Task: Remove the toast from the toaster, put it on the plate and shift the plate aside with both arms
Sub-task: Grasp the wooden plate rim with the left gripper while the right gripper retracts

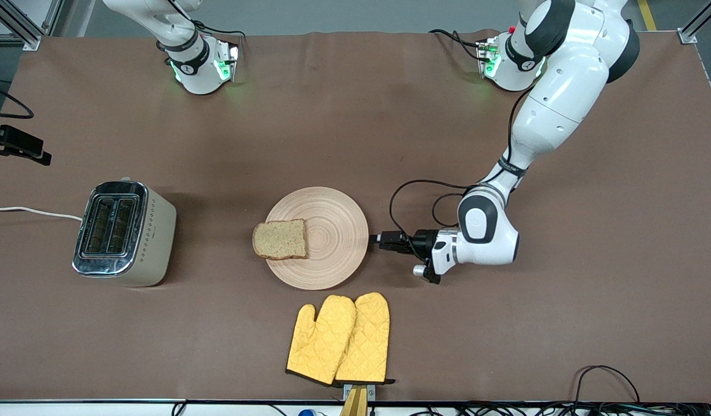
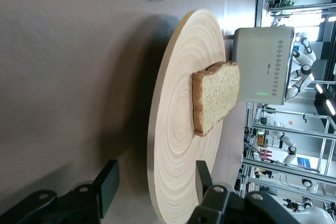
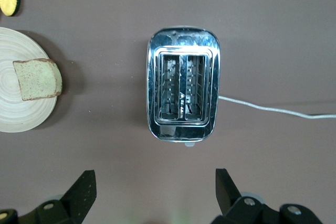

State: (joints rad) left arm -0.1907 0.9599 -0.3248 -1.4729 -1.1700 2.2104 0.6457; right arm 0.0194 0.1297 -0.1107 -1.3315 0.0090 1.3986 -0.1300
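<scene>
At the plate [image 1: 332, 254] rim, left hand [image 2: 152, 184] straddles the edge, fingers apart; right hand [image 3: 155, 190] wide over toaster [image 3: 184, 98]

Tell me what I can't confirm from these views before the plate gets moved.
- Left gripper: its fingers straddle the plate rim, a gap visible beside each; contact underneath is hidden by the rim itself.
- Right gripper: open over the toaster; in the front view it is cut off by the left edge.
- Toast: overhangs the plate's edge toward the toaster; its underside is hidden.
- Oven mitts: cut off in both wrist views.
</scene>
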